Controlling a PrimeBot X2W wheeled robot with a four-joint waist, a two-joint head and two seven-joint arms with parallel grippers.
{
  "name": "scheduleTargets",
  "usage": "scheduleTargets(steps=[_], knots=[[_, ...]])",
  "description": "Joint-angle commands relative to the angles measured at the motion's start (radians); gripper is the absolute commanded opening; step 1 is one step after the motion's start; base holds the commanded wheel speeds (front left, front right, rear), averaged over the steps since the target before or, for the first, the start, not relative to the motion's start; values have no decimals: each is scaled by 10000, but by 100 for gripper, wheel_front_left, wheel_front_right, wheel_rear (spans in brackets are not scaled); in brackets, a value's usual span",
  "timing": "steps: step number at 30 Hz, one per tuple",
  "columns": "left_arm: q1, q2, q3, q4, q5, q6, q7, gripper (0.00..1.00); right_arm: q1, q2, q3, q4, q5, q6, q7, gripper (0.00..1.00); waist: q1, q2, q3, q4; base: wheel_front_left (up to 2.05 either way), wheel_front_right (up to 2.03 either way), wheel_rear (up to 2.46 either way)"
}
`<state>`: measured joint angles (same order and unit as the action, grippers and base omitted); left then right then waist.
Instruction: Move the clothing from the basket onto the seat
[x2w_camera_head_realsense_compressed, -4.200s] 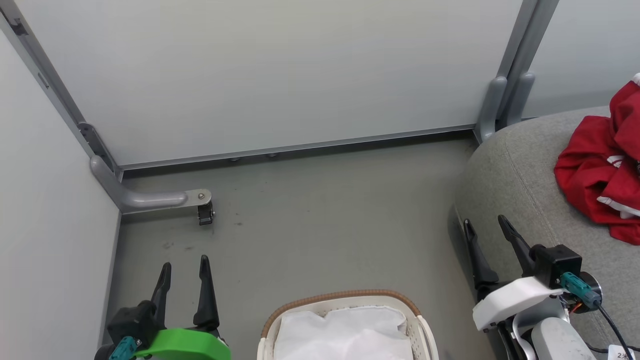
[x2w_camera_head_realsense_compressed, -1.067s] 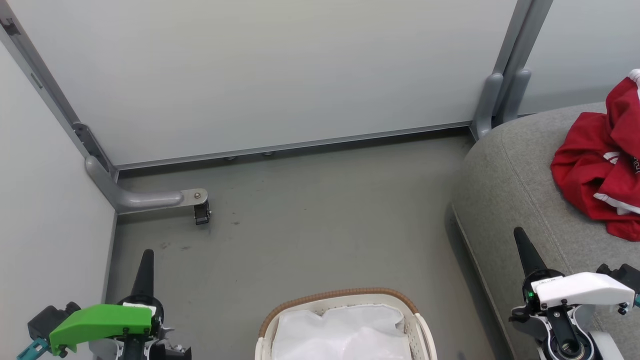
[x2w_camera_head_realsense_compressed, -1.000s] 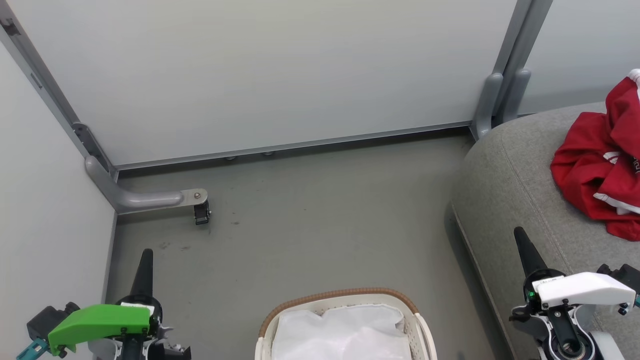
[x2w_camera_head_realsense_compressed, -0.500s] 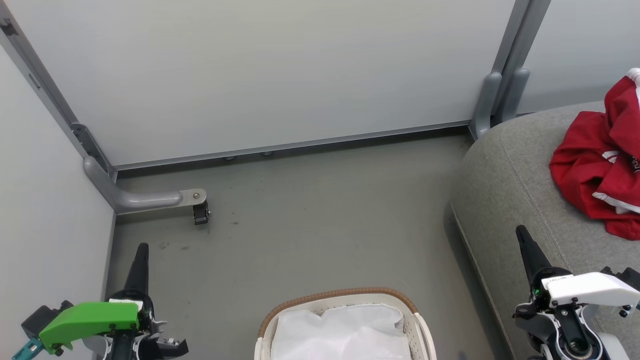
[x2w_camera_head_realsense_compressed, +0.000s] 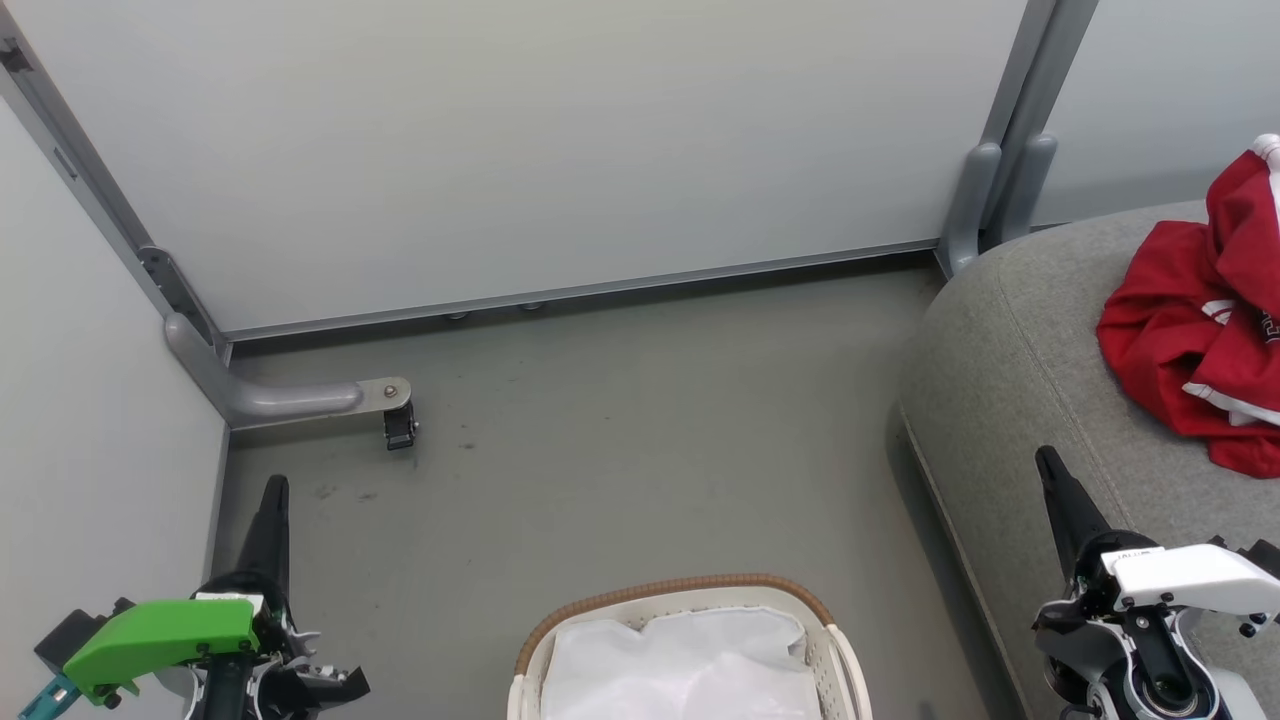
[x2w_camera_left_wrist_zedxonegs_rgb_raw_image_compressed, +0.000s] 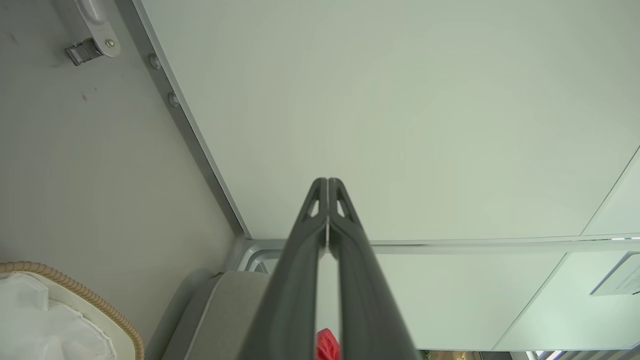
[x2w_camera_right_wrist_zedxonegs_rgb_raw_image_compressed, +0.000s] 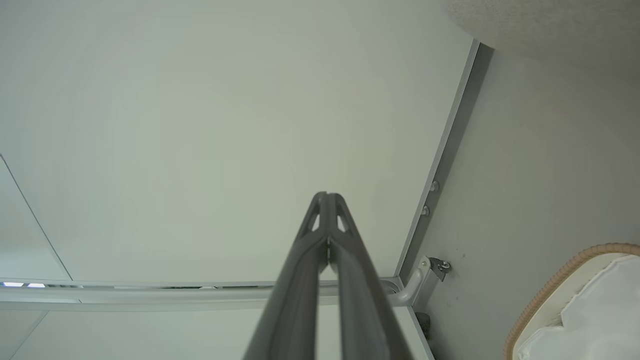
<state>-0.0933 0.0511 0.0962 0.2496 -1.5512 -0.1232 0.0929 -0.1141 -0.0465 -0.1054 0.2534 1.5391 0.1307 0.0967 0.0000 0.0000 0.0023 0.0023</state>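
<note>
Left gripper (x2w_camera_head_realsense_compressed: 272, 490) now further left, right gripper (x2w_camera_head_realsense_compressed: 1048, 462) further right, both pressed together; clothing (x2w_camera_head_realsense_compressed: 1180, 330) print unreadable.

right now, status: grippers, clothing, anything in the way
Both shut, empty: left gripper, right gripper. Red clothing heaped on the seat. The basket shows white lining, no red. Nothing seen in the way.

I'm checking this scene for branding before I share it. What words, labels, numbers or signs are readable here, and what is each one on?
No text can be read in any view.
White mark on the clothing lying on the seat: too blurred to read.
Small print on the white housing behind the right gripper: too small to read.
</note>
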Motion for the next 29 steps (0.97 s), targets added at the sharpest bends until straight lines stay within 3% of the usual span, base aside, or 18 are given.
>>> scheduleTargets(steps=[1,10,29], knots=[[-181,38,70,-49,-166,-56,53,0,85,-61,-49,-75,195,1,55,0,0,0,1,-3,0,0,0],[-223,34,193,-61,-674,-113,216,0,109,-66,-114,-120,774,0,219,0,0,0,7,-22,0,0,0],[-203,22,193,-54,-641,-106,225,0,109,-65,-108,-115,753,0,200,0,0,0,8,-23,0,0,0]])
